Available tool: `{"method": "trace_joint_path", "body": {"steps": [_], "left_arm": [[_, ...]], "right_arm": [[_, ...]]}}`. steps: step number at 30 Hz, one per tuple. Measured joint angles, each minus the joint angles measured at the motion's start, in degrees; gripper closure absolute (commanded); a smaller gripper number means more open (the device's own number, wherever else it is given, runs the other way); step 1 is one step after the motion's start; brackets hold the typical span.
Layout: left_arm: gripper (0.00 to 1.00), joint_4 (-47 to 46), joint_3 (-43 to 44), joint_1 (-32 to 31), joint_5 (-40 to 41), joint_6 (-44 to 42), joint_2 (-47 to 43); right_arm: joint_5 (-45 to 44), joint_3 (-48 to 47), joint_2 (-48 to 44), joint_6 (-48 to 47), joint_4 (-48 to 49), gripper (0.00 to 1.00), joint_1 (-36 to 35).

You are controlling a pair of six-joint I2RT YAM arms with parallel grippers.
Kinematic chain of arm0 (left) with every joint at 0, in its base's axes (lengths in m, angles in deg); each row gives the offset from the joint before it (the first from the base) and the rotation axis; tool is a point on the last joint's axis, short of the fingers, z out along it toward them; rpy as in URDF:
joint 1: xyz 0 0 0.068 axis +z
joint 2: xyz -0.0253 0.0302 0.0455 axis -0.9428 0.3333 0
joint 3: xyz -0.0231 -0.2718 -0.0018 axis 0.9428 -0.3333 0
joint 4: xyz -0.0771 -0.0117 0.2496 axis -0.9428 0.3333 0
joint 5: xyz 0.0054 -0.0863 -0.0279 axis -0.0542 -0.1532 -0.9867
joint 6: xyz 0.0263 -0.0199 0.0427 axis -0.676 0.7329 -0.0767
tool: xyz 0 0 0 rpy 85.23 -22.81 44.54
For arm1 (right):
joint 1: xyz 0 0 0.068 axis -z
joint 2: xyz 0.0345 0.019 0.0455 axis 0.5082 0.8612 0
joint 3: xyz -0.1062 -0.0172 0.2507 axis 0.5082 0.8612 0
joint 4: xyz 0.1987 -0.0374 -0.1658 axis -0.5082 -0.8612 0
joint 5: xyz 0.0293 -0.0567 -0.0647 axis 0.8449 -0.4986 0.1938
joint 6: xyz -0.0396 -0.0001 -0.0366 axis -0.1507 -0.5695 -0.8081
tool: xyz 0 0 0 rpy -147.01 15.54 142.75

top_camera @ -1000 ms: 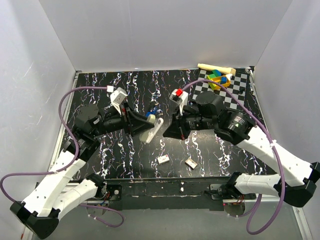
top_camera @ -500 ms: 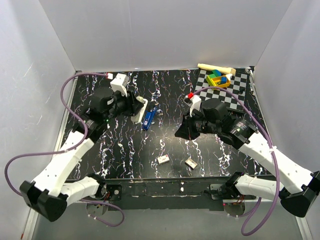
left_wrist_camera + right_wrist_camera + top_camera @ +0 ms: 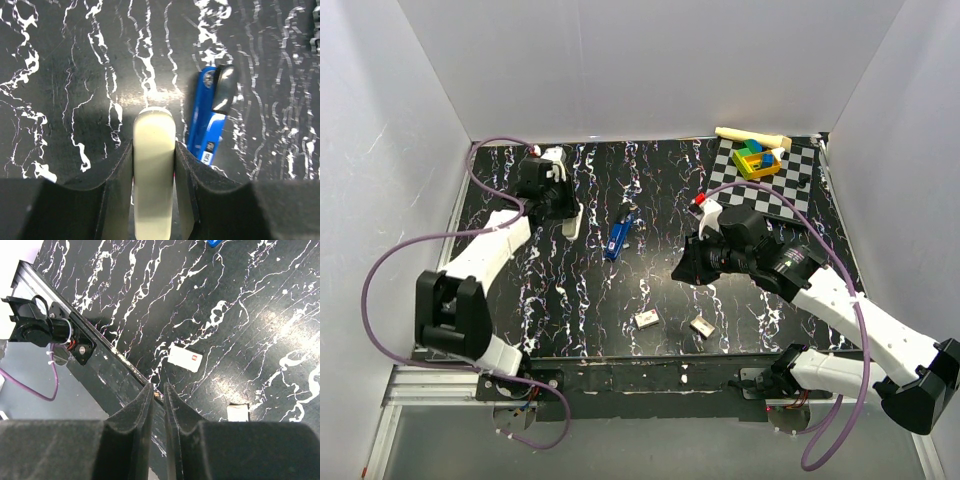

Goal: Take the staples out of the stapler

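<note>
The stapler (image 3: 617,238) lies on the desk (image 3: 580,290) between the arms, left fingers (image 3: 117,185) clamp a pale cream bar (image 3: 153,165), right fingers (image 3: 141,415) barely parted, empty: best pin its blue base before prising the arm up.

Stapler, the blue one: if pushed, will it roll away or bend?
It would probably slide, not roll: the stapler lies long and slim on the glossy table. It looks rigid, though its grey arm might swing open when lifted.
</note>
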Motion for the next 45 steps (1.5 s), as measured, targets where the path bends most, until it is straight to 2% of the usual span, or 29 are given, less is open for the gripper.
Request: {"method": "trace_joint_path", "body": {"steps": [5, 7, 10, 16, 30, 38, 45], "left_arm": [[0.99, -1.0, 1.7, 2.3, -0.3, 0.1, 8.9], [0.94, -1.1, 2.1, 2.9, -0.3, 0.1, 11.5], [0.81, -1.2, 2.8, 3.2, -0.1, 0.1, 14.3], [0.66, -1.5, 4.9, 3.2, 1.3, -0.2, 17.0], [0.61, -2.6, 9.4, 3.2, 5.8, -1.3, 23.4], [0.49, -2.5, 10.2, 3.2, 6.3, -1.2, 24.1], [0.39, -1.6, 10.3, 3.2, 2.6, -0.8, 17.7]], "right_arm": [[0.1, 0.3, 0.0, 0.1, 0.3, 0.78, 0.0], [0.1, 0.3, 0.0, 0.1, 0.3, 0.78, 0.0], [0.2, 0.3, 0.0, 0.1, 0.3, 0.78, 0.0], [0.2, 1.3, 0.0, 0.1, 0.9, 0.78, 0.0], [0.2, 1.5, 0.7, -0.1, 1.6, 0.78, 0.0], [0.2, 2.4, 0.8, -0.2, 2.0, 0.75, 0.0], [0.3, 2.4, 1.2, -0.2, 2.0, 0.64, 0.0]]}}
